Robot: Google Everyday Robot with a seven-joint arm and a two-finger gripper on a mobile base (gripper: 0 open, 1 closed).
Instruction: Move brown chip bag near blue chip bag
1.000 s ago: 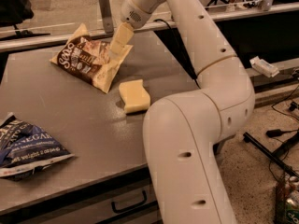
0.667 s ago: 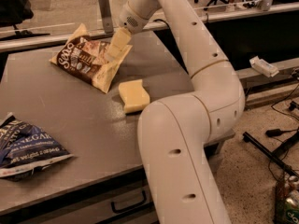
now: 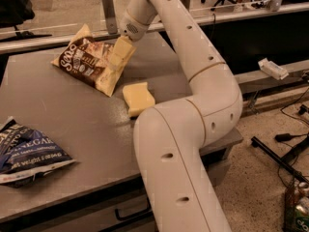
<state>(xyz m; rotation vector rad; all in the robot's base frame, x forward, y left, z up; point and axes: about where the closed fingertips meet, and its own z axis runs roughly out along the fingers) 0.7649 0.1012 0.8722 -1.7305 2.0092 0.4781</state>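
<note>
The brown chip bag (image 3: 89, 61) lies flat at the back of the grey table (image 3: 87, 124), its dark front panel with white script facing up. My gripper (image 3: 119, 54) reaches down from the long white arm (image 3: 193, 71) onto the bag's right edge. The blue chip bag (image 3: 29, 151) lies at the table's front left, partly cut off by the picture's left side, well apart from the brown bag.
A pale yellow sponge block (image 3: 138, 98) lies just right of the brown bag, close under the arm. A rail and post (image 3: 108, 11) run behind the table. A drawer handle (image 3: 133, 211) shows under the front edge. Cables and stands lie on the floor at right.
The arm's elbow and upper links have swung a little to the left. The gripper stays at the brown bag's right edge, and neither bag has moved.
</note>
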